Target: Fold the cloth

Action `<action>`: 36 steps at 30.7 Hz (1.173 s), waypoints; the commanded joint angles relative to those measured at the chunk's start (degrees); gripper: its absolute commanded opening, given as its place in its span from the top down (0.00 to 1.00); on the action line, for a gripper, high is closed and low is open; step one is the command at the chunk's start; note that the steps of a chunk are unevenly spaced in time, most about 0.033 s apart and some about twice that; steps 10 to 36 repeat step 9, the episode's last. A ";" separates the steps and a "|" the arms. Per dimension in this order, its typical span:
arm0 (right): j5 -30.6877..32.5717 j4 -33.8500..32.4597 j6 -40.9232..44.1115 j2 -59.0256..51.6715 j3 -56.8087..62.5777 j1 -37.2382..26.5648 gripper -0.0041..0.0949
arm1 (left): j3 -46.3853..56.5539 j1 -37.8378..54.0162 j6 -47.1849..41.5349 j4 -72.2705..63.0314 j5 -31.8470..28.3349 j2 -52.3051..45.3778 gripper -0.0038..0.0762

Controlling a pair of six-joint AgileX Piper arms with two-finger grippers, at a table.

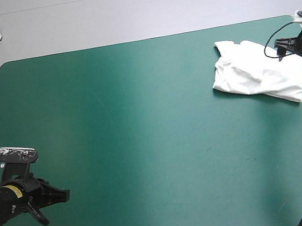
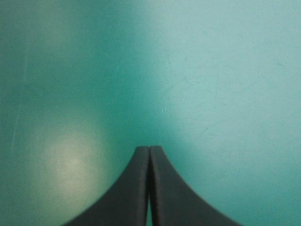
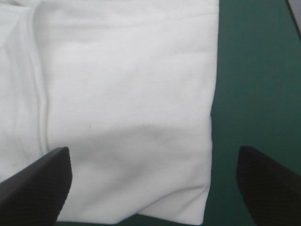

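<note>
From above, the T-shirt (image 1: 257, 71) lay as a loosely folded bundle near the far right corner of the teal-green cover (image 1: 141, 120). The right gripper (image 1: 280, 48) was seemingly over its far edge, and the left gripper (image 1: 60, 196) was near the left edge. In the left wrist view, the fingers met in a point over bare cover. In the right wrist view, the fingers stood wide apart, with the T-shirt beneath and between them.

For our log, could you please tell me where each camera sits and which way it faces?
High view: above and behind, facing forward and down on the table; left gripper near-left, right gripper far-right over the T-shirt.
Left wrist view: above that wrist, facing bare cover; its fingers shut.
Right wrist view: above that wrist, facing the T-shirt; fingers open.
Shared: the T-shirt, in high and right wrist views.
</note>
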 commanded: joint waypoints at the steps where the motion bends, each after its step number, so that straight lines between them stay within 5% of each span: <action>1: 0.35 -0.14 0.04 -7.03 -1.49 -0.63 0.06 | -1.37 0.00 -0.51 -0.10 1.72 -0.11 0.96; 9: 0.35 2.96 0.03 -10.94 -1.49 -0.63 0.14 | -1.37 0.00 -0.51 -0.10 1.72 -0.11 0.96; 36: 0.35 2.96 0.03 -10.94 -1.49 -0.63 0.14 | -1.37 0.00 -0.51 -0.10 1.72 -0.11 0.96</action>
